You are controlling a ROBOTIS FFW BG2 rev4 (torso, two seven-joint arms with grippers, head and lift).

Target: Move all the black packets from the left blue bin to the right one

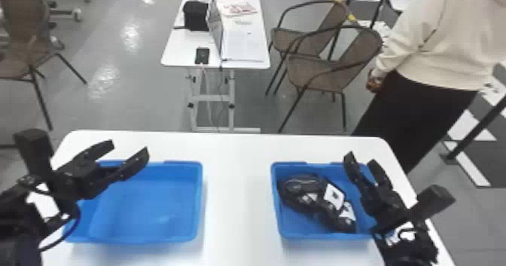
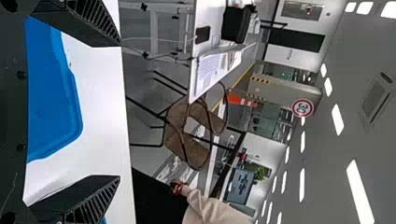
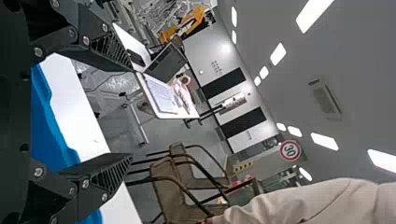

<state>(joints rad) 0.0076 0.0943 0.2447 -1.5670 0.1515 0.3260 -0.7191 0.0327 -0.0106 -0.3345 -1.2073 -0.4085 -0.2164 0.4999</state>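
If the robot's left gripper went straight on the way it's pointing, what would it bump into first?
The left gripper would probably pass above the white table and first meet a brown chair beyond it, though its height over the table is hard to judge.

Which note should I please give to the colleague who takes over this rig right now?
Left gripper: open, holding nothing, over the left blue bin.
Right gripper: open, holding nothing, over the right blue bin.
Black packets: piled in the right bin.
Done: apparently the transfer; I see no packet in the left bin.
Left: probably just checking its part hidden behind the left arm.
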